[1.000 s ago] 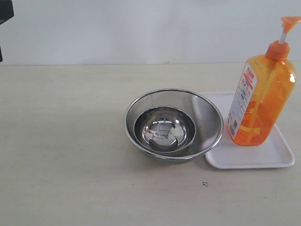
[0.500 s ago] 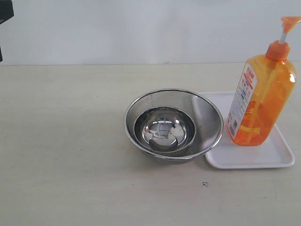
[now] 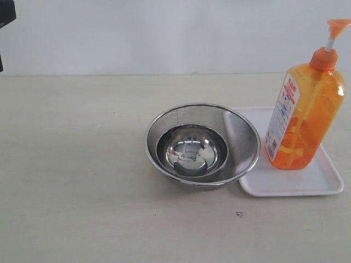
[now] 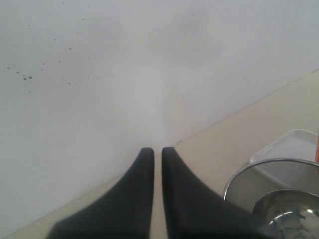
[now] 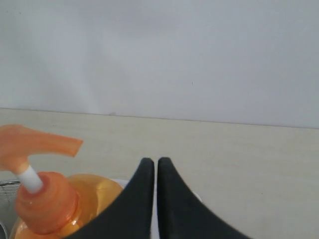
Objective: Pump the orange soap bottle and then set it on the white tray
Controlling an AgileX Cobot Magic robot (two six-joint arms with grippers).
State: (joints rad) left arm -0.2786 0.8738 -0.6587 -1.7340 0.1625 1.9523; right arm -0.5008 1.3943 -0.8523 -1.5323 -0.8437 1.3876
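The orange soap bottle stands upright on the white tray at the right of the exterior view, its pump head raised on the white stem. In the right wrist view the pump head and the bottle's shoulder lie beside my right gripper, which is shut with nothing between its fingers. My left gripper is also shut and empty, off the bowls, with a corner of the tray beyond them. Neither gripper shows in the exterior view.
A round steel mesh bowl with a smaller shiny steel bowl inside it sits mid-table, its rim overlapping the tray's left edge. The left wrist view also catches the mesh bowl. A pale wall stands behind the table.
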